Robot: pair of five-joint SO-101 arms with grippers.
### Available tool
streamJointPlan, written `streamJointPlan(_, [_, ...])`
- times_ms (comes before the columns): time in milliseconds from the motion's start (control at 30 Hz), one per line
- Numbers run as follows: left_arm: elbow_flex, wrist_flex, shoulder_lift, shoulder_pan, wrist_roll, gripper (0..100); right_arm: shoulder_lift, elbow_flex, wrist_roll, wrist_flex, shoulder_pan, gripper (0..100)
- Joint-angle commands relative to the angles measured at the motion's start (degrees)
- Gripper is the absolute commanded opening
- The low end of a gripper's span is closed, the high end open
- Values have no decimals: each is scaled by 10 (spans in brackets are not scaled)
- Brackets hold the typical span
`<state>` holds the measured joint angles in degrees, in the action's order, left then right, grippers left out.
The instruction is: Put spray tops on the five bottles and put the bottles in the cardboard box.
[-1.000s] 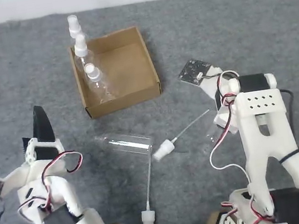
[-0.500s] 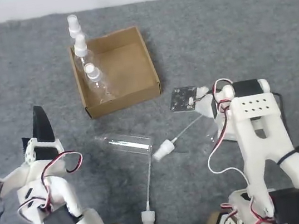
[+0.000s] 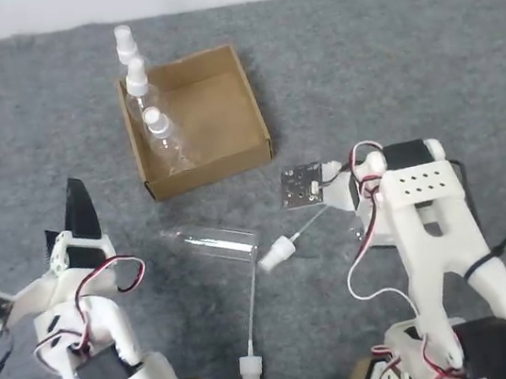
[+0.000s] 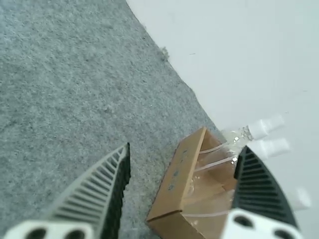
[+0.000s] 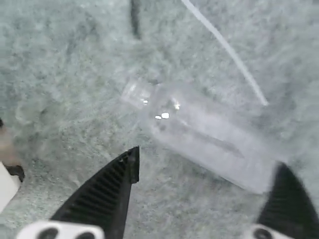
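A cardboard box (image 3: 212,170) is seen open on a grey carpet (image 3: 404,52). Three bottles with spray tops (image 3: 168,143) are laid in a row along one side wall of the box, and the white top of the farthest one is seen reaching past the box's far corner. Outside the box, on the side nearer the arms, a bare bottle (image 3: 215,242) is laid flat on the carpet, close to the box's front wall. Just beside its end a spray top (image 3: 277,254) is found, its thin tube stretched away toward the right arm. A second spray top (image 3: 251,376) is placed farther from the box, its tube pointed back toward the bare bottle. The left gripper (image 4: 184,149) is held well short of the box with its fingers spread wide and nothing between them; the box corner is framed in the gap. The right gripper (image 5: 209,162) is lowered over the carpet off the box's front corner, its fingers also spread apart, and a second bare bottle (image 5: 199,127) is seen lying just ahead of them, untouched, with a tube passed beyond it.
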<state>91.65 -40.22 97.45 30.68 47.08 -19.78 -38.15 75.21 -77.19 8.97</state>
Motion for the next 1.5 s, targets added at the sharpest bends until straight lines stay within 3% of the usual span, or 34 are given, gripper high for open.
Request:
streamJointPlan(0, [-8, 20, 8, -3, -6, 317, -26, -11, 11, 33, 4, 408])
streamJointPlan(500, [-7, 20, 8, -4, -6, 317, -26, -115, 34, 131, 2, 312])
streamJointPlan(1467, [-7, 20, 8, -4, -6, 317, -26, -113, -404, 136, 6, 314])
